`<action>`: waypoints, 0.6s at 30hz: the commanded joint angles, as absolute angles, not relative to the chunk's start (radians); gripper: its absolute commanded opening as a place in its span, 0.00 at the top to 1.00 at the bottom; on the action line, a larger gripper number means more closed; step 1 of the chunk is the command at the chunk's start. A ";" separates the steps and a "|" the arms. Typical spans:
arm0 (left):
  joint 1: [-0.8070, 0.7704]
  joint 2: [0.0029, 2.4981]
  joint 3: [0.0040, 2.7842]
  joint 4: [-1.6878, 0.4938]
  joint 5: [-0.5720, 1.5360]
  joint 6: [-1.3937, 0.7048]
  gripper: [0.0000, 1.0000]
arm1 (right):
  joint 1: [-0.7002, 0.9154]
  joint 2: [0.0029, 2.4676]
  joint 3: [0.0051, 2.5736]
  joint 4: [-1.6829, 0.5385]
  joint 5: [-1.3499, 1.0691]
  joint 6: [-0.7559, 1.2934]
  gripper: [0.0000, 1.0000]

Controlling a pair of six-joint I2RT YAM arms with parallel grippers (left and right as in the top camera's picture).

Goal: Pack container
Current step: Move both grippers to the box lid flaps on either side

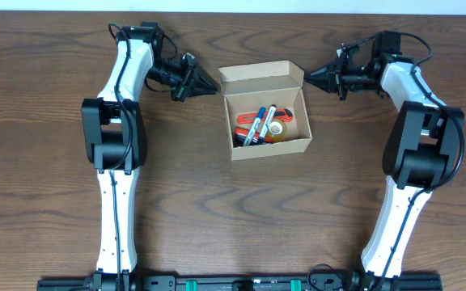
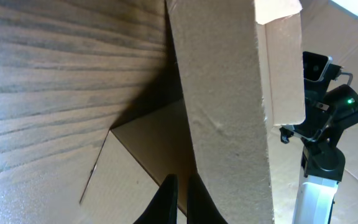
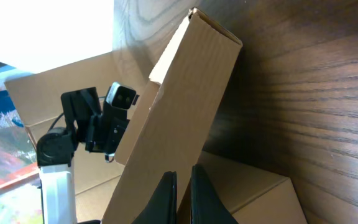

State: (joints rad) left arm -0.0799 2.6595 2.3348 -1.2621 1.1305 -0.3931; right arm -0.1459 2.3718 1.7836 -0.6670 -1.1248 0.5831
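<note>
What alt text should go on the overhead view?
An open tan cardboard container sits on a wooden table, its lid flap raised at the far edge, holding markers and what looks like a tape roll. The left gripper and right gripper, both shut, point at the flap's corners from either side; contact is unclear.

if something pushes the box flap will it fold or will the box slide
The flap is thin cardboard on a creased hinge, so it probably folds easily. The box holds only small items, so it is likely light and may slide on the smooth table.
</note>
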 commanded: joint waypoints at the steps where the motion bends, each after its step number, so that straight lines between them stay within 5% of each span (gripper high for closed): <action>1: -0.085 2.671 2.326 -1.258 1.146 -0.398 0.94 | -0.142 2.358 1.770 -0.665 -1.117 0.598 0.99; 18: -0.127 2.748 2.326 -1.247 1.198 -0.389 0.94 | -0.136 2.358 1.645 -0.464 -1.153 0.678 0.98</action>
State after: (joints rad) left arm -0.1265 2.7323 2.3333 -1.2472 1.1900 -0.3897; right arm -0.1455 2.3718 1.6516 -0.4805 -1.1107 0.6483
